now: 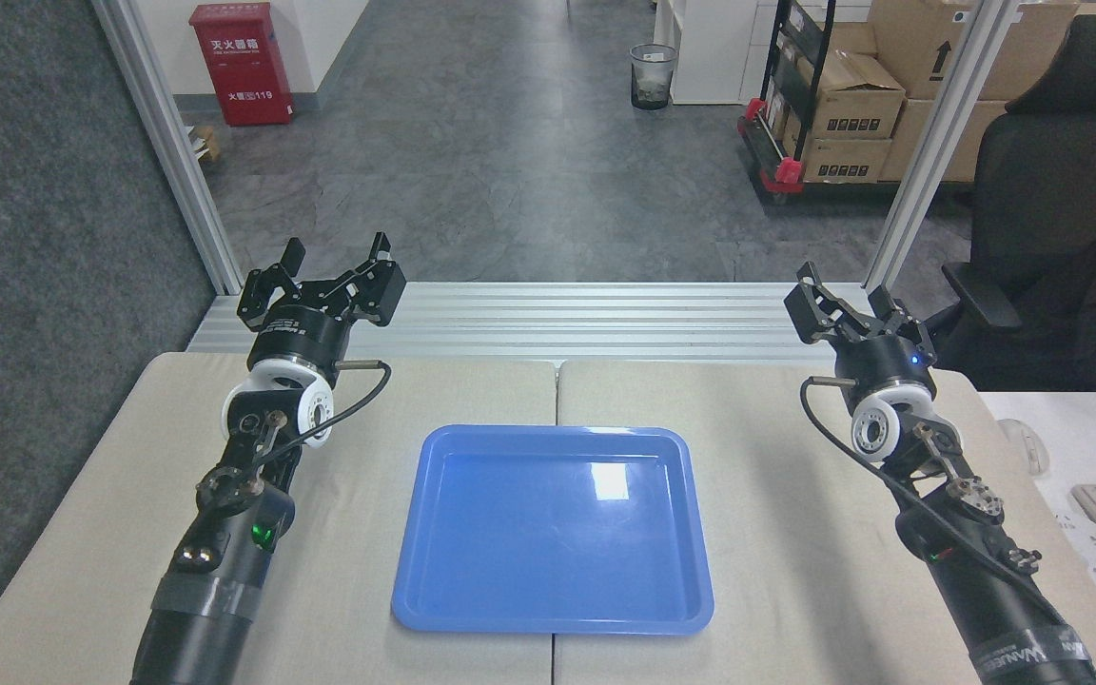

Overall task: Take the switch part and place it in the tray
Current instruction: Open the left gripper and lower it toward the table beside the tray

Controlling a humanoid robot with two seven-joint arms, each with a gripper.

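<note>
— Honestly, did you spot the switch part anywhere?

— No. The tray (553,528) sat bare in the middle of the surface (776,457), and nothing small lay on the cloth to either side of it or beyond its far rim. The part was out of view.

— So how would it handle?

— A guess only: a small plastic switch piece should be light, stiff and a bit slick, best pinched across its body rather than by a rounded end.

— And the tools?

— The left tool (324,276) hung past the tray's far left corner, fingers spread, holding nothing. The right tool (857,304) hung past the far right corner, also spread and empty. Both were well apart from the tray, so where the part lay relative to either couldn't be told.
</note>
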